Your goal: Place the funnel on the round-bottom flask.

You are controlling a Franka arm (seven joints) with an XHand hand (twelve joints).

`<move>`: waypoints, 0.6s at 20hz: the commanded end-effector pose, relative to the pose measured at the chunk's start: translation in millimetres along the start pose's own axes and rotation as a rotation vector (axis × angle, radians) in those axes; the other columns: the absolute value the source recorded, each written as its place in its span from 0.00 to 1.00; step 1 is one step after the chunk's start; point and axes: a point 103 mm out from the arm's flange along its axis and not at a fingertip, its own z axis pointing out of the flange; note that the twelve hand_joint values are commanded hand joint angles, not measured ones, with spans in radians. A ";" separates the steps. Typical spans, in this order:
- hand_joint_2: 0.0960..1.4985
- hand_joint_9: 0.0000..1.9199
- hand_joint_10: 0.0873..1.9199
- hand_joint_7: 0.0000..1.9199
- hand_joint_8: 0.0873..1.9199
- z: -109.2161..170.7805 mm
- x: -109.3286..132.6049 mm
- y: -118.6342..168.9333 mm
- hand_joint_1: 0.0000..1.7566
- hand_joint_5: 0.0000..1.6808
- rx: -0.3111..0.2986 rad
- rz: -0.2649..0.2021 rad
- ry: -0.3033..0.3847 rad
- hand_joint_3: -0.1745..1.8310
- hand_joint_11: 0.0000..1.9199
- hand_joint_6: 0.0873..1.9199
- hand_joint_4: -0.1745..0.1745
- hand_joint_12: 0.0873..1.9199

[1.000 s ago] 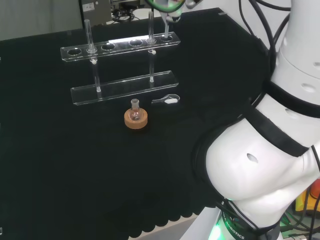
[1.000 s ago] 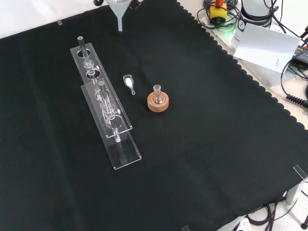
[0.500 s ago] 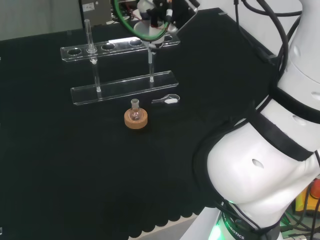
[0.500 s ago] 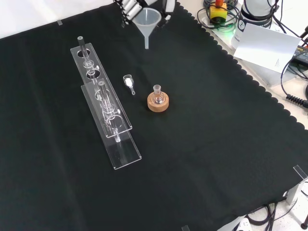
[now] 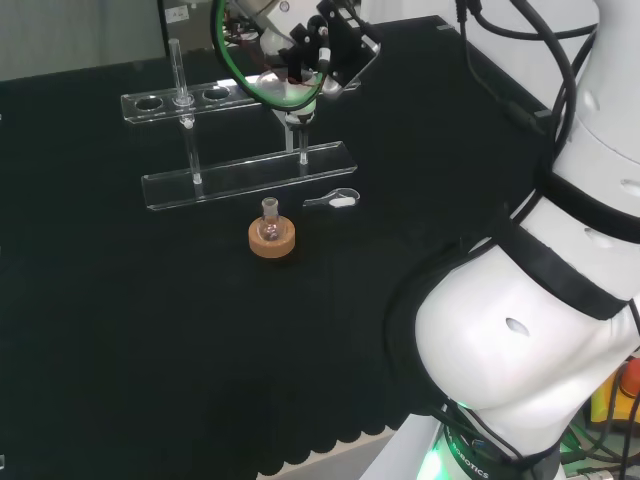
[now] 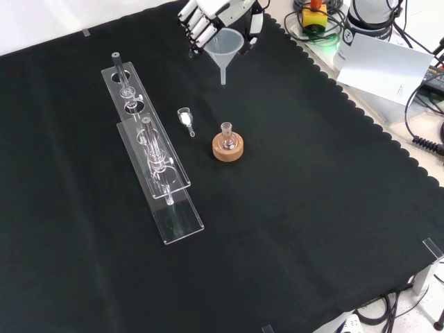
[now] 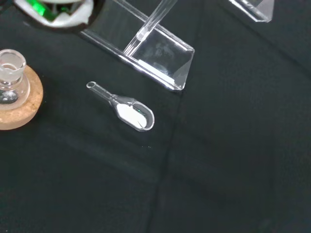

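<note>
- The hand is cut off by the top edge of the front view, so its palm is out of sight.
- In the head view, the funnel is partly behind the fingers; its rim is hard to make out.
- The flask and cork stand are cut off at the left edge of the wrist view.
- The rack runs off the top of the wrist view.

Clear funnel hangs spout-down above the cloth; small round-bottom flask stands upright.
</note>
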 end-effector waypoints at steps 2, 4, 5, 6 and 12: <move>0.38 0.33 0.29 0.29 0.40 8.2 15.6 7.2 0.48 0.26 -0.006 -0.020 -0.012 0.43 0.19 0.29 0.44 0.67; 0.38 0.33 0.29 0.29 0.40 9.5 19.2 8.7 0.48 0.26 -0.006 -0.022 -0.016 0.43 0.19 0.29 0.44 0.67; 0.38 0.33 0.29 0.29 0.40 10.3 21.1 9.2 0.48 0.26 -0.009 -0.023 -0.020 0.43 0.19 0.29 0.44 0.67; 0.38 0.33 0.29 0.29 0.40 11.1 23.0 9.7 0.48 0.26 -0.013 -0.024 -0.022 0.43 0.19 0.29 0.44 0.67; 0.38 0.33 0.29 0.29 0.40 17.4 36.4 12.6 0.48 0.26 -0.032 -0.033 -0.037 0.43 0.18 0.29 0.44 0.67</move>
